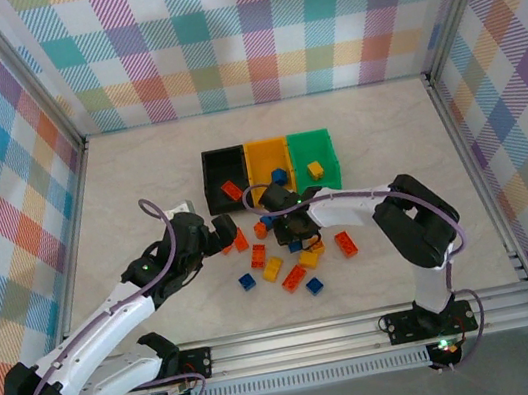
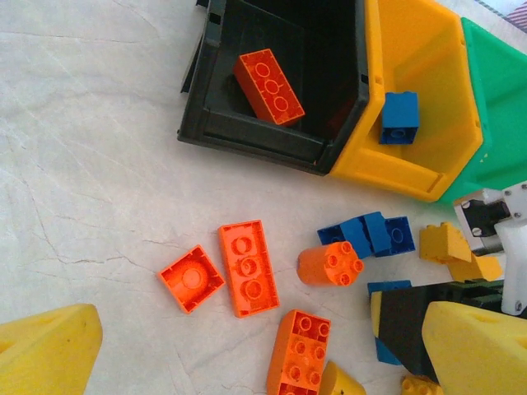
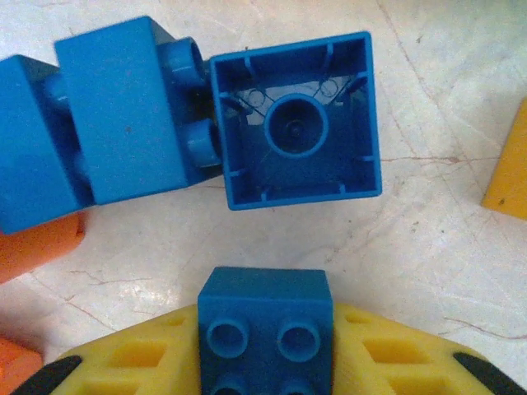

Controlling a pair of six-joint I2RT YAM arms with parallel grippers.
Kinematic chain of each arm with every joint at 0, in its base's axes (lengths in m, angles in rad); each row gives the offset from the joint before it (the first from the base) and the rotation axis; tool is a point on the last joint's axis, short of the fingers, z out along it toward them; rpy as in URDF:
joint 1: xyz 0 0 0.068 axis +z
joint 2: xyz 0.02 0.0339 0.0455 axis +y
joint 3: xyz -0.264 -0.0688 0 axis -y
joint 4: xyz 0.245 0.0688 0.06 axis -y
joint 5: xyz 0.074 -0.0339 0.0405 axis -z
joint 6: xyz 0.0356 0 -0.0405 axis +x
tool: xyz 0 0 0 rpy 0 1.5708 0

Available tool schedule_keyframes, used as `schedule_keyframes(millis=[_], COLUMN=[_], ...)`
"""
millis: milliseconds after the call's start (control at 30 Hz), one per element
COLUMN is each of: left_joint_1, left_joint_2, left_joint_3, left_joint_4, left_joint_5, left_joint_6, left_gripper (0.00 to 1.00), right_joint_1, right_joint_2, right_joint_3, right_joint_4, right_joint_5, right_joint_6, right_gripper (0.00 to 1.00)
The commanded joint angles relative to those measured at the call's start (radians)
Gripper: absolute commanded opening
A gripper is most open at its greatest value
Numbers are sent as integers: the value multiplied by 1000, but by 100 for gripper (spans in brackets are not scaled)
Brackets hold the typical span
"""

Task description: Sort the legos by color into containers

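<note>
The left arm (image 1: 103, 326) is being stretched forward and to the right from its base, and the left gripper (image 1: 221, 233) is being held well above the table with its jaws spread wide apart. The right arm (image 1: 420, 232) is being folded at a raised elbow, with the forearm being reached leftward. The right gripper (image 3: 263, 362) is being pointed downward, and its yellow fingers (image 3: 132, 362) are being closed on a blue brick (image 3: 263, 300).
</note>
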Motion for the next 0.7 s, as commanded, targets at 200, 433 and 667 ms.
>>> schedule_keyframes(millis=[200, 433, 667], left_joint_1=[12, 14, 15], left_joint_2=[-3, -2, -22], left_joint_3=[-15, -13, -17], left_joint_4=[-16, -31, -43], left_joint_5=[-8, 17, 39], left_joint_6=[-14, -21, -21], left_gripper=[100, 100, 100], right_joint_1=[3, -78, -160], right_joint_2=[-182, -158, 63], right_joint_3=[23, 216, 469], right_joint_4=[-6, -57, -102], right_joint_5=[15, 19, 23], right_joint_6=[-109, -197, -241], right_gripper=[30, 30, 31])
